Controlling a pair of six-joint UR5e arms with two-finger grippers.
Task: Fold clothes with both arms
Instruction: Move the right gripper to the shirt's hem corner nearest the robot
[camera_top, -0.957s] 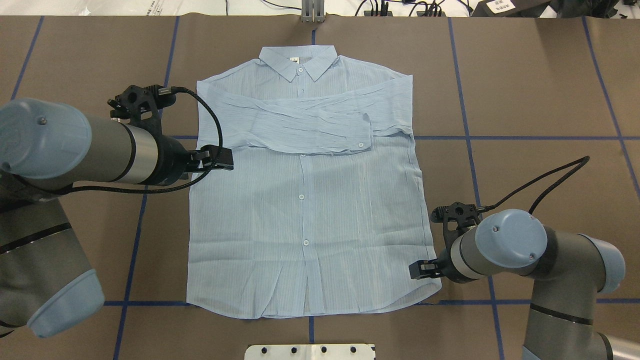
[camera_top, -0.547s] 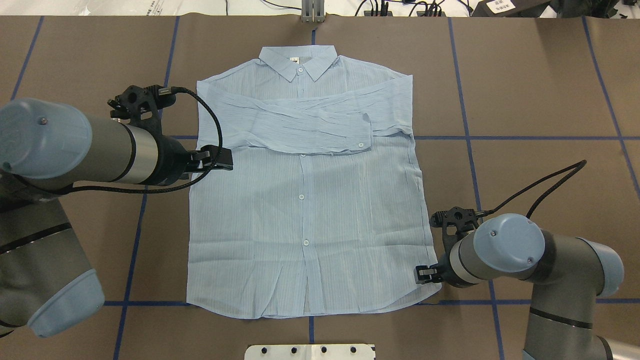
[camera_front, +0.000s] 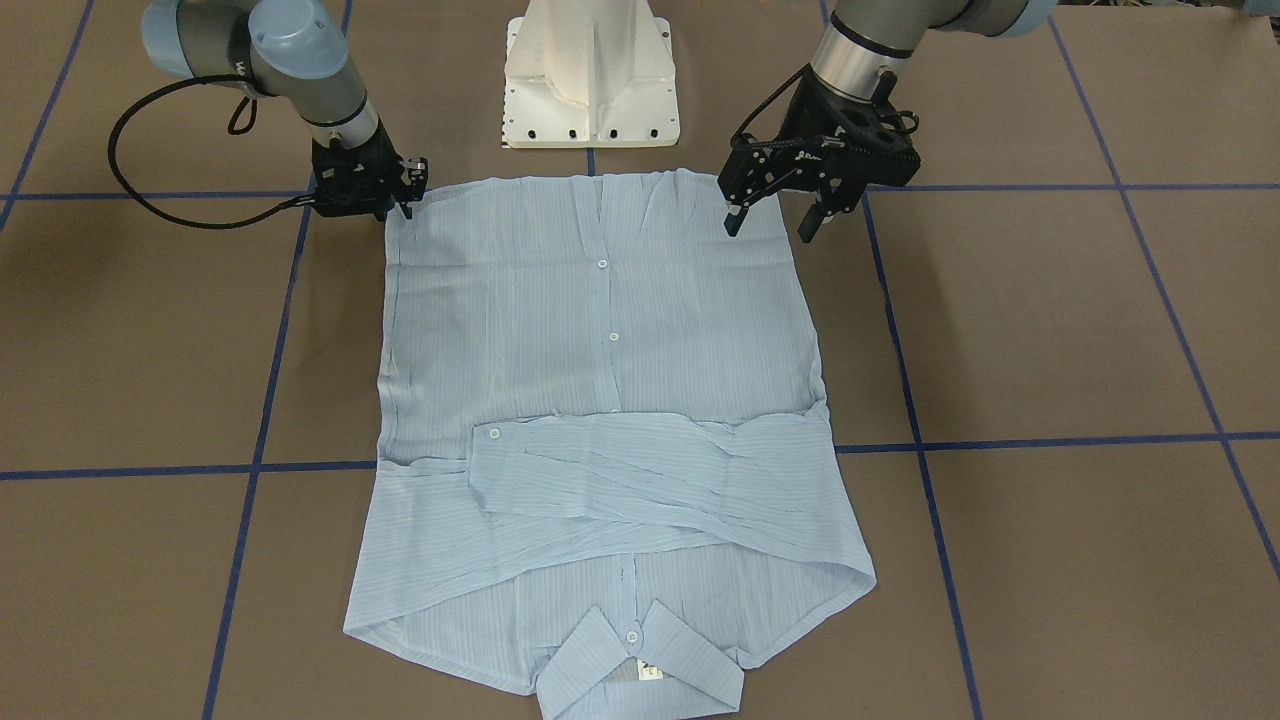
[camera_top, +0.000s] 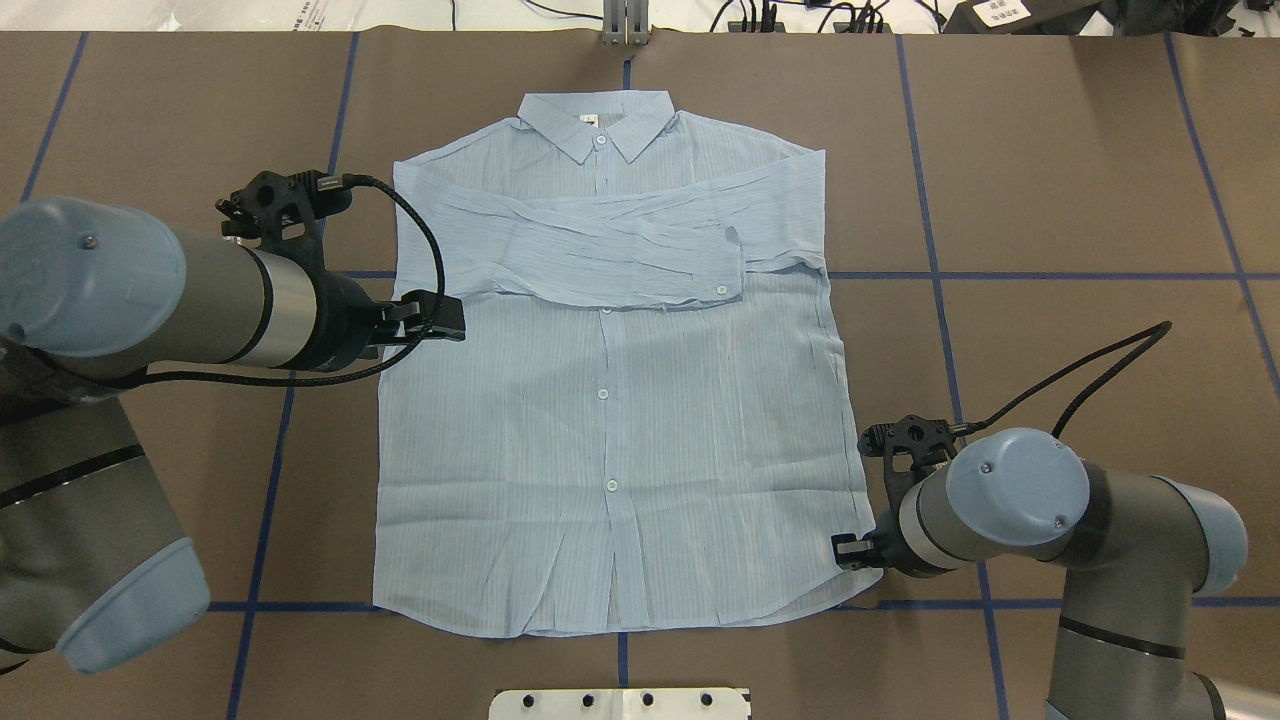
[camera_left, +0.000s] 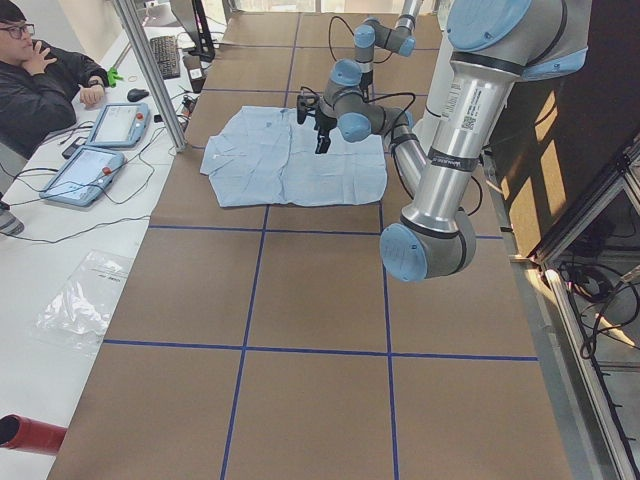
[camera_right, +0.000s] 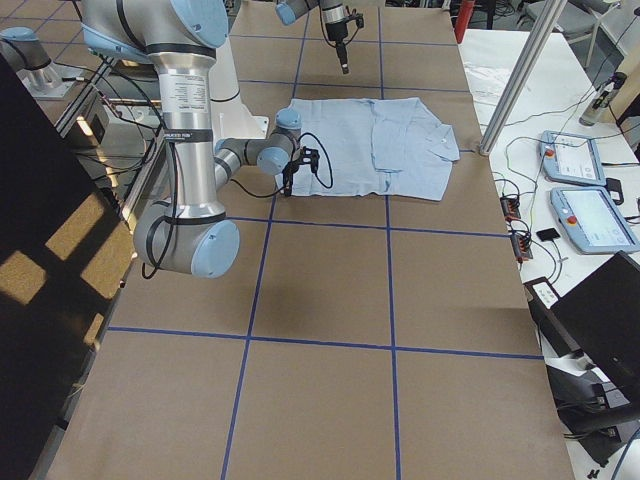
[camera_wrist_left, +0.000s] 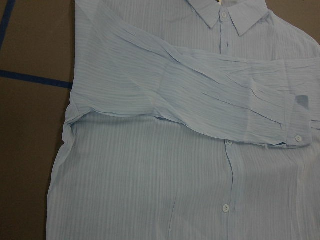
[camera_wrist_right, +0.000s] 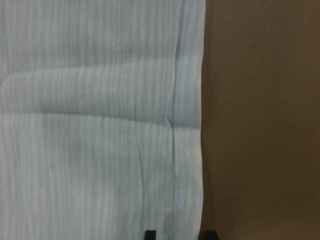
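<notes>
Brown table, pale-blue striped shirt flat, buttoned, sleeves folded across chest

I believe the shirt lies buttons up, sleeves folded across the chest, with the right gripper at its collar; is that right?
Not quite: the right gripper is at the shirt's hem corner, not its collar, as the overhead exterior view shows. The rest is correct.

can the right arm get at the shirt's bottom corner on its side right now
Likely yes: the right gripper sits low at the shirt's hem corner, its open fingertips straddle the cloth edge in the wrist view, and nothing covers it.
</notes>
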